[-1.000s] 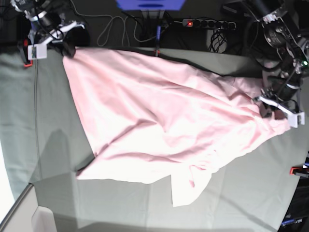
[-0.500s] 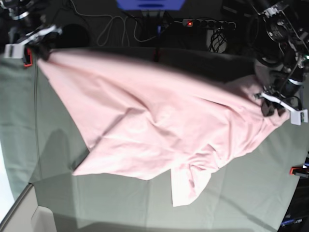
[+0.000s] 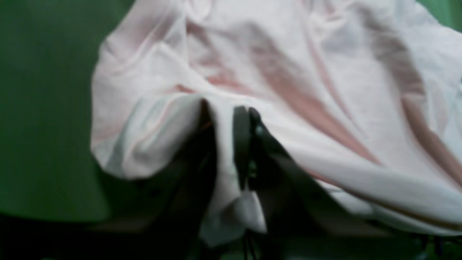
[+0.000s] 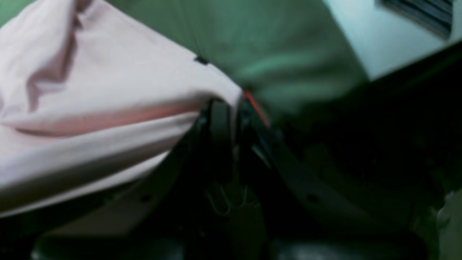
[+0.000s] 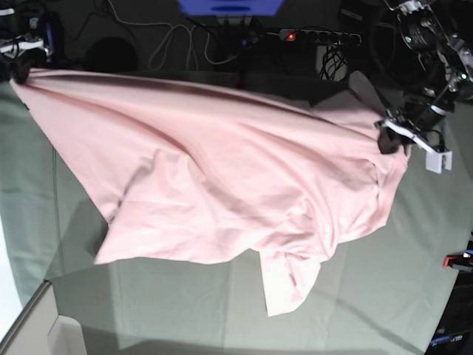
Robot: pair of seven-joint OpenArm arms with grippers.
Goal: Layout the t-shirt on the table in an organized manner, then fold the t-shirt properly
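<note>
The pale pink t-shirt [image 5: 222, 185] hangs stretched across the table [image 5: 185, 310], lifted along its far edge between both grippers. No lettering shows. My right gripper [image 5: 18, 70] is at the far left corner of the base view, shut on a corner of the shirt; up close, the right gripper [image 4: 231, 104] pinches the pink cloth [image 4: 90, 108]. My left gripper [image 5: 388, 140] is at the right, shut on a bunched fold. In the left wrist view the left gripper [image 3: 225, 112] has the shirt [image 3: 288, 72] clamped between its dark fingers. One sleeve [image 5: 288, 285] trails toward the front.
A red-and-black clamp [image 5: 454, 260] sits at the table's right edge. A power strip [image 5: 318, 35] and cables [image 5: 177, 41] lie behind the far edge. A white box [image 5: 66, 336] stands at the front left corner.
My right gripper has pulled its shirt corner far to the left, out to the table's left edge. My left gripper has moved slightly toward the back. The shirt is now stretched wider.
</note>
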